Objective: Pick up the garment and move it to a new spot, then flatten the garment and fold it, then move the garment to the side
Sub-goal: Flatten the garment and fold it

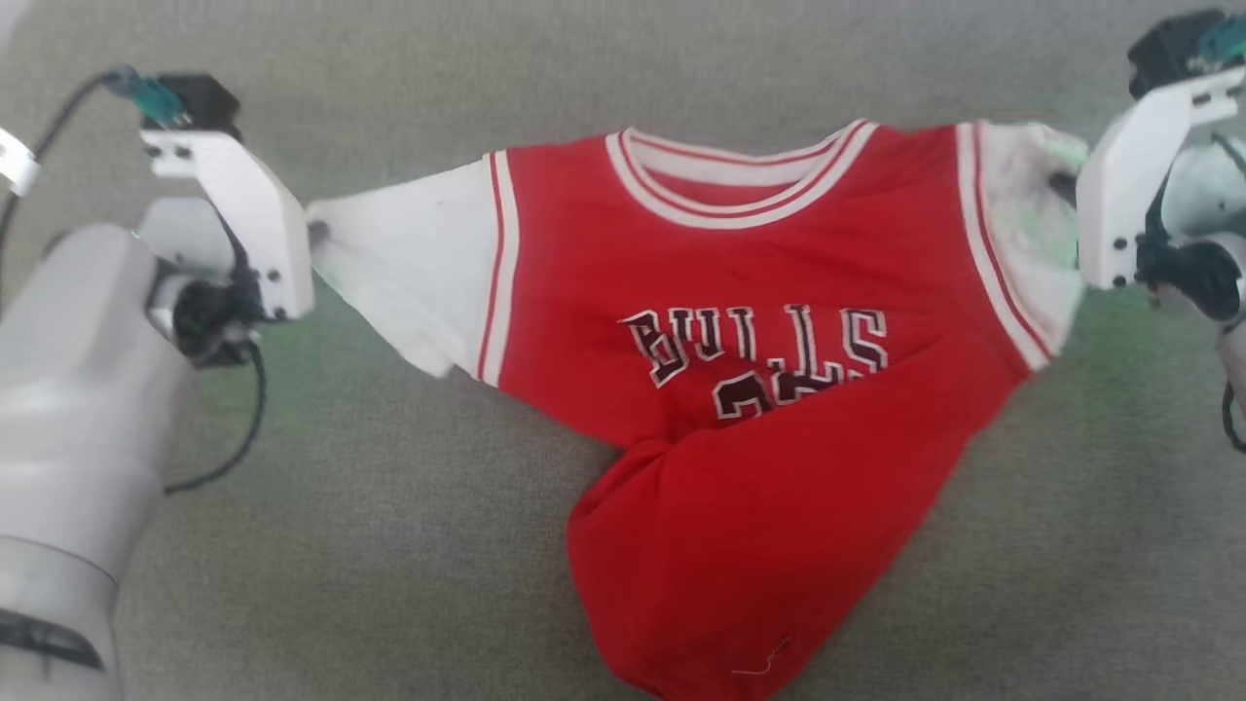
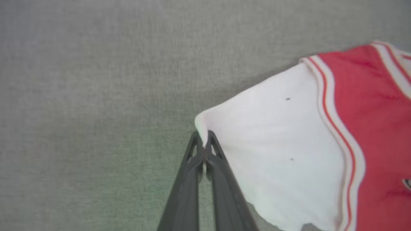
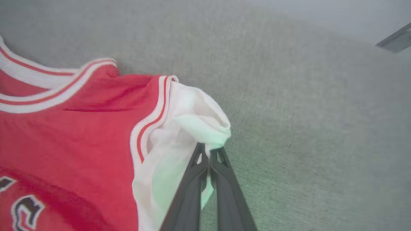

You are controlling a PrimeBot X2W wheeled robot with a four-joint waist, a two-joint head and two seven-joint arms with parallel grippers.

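Note:
The garment (image 1: 740, 331), a red jersey with white sleeves and "BULLS" lettering, lies between my two grippers on a grey-green fabric surface (image 1: 409, 545). Its lower body lies, twisted, toward the bottom of the head view. My left gripper (image 2: 203, 141) is shut on the tip of one white sleeve (image 2: 282, 144); in the head view it sits at the left (image 1: 313, 232). My right gripper (image 3: 209, 150) is shut on the bunched edge of the other white sleeve (image 3: 196, 125), at the right of the head view (image 1: 1071, 190).
A black cable (image 1: 248, 419) loops beside my left forearm. A grey strip (image 3: 395, 40) shows at the far upper right of the right wrist view. The cloth surface lies open around the jersey on all sides.

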